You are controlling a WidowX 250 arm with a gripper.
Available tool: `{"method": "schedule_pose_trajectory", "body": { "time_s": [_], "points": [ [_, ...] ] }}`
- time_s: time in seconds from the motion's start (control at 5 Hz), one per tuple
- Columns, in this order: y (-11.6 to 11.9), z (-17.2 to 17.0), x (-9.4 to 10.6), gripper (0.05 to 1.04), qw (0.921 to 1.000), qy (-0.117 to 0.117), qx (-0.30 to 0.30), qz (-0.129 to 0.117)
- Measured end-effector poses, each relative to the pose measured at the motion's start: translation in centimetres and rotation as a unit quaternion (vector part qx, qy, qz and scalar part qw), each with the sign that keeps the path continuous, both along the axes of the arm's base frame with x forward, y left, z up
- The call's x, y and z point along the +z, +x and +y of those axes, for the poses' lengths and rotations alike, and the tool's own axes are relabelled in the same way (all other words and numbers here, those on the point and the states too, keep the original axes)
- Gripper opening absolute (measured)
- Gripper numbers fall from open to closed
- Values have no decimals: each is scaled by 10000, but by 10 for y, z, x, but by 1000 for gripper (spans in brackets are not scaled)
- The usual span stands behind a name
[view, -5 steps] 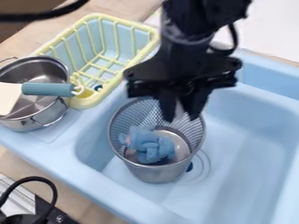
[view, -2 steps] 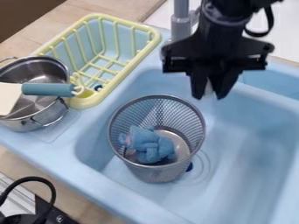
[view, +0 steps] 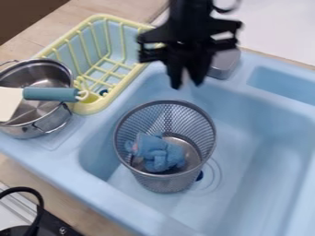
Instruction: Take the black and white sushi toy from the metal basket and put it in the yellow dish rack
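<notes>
And here's the black gripper (view: 188, 84), coming in from the top edge on its upright arm, fingers pointing down, over the sink's far side, beyond the mesh bin (view: 166, 185). It's blurry up there, but the fingers look slightly apart, with a narrow gap at the tips. Look at the bin: round, grey metal mesh, tapering to a solid floor. Inside, a crumpled blue cloth (view: 159, 153), soft and lumpy, with a pinkish patch on one side! It's lower than the gripper and nearer the camera, well apart from it. Around the bin, the smooth pale-blue sink (view: 261, 161). To the bin's upper left, a yellow ribbed rack (view: 89, 109); left of the bin, a shiny steel pot (view: 27, 132), crossed by a white utensil with a teal handle (view: 52, 94).
</notes>
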State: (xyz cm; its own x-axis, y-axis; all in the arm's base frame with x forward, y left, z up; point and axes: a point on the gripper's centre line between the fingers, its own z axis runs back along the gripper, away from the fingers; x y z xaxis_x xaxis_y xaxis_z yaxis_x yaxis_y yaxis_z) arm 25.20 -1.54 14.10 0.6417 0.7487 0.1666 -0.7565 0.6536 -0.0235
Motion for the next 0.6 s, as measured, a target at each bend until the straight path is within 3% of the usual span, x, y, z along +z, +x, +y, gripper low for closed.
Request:
{"method": "schedule_pose_trajectory", "body": {
  "time_s": [0.4, 0.6],
  "points": [
    [-10, 46, 16, 276, 9969, -203, 761, 72],
    [-5, 65, 30, 276, 9938, -274, 1074, -5]
  ]
}}
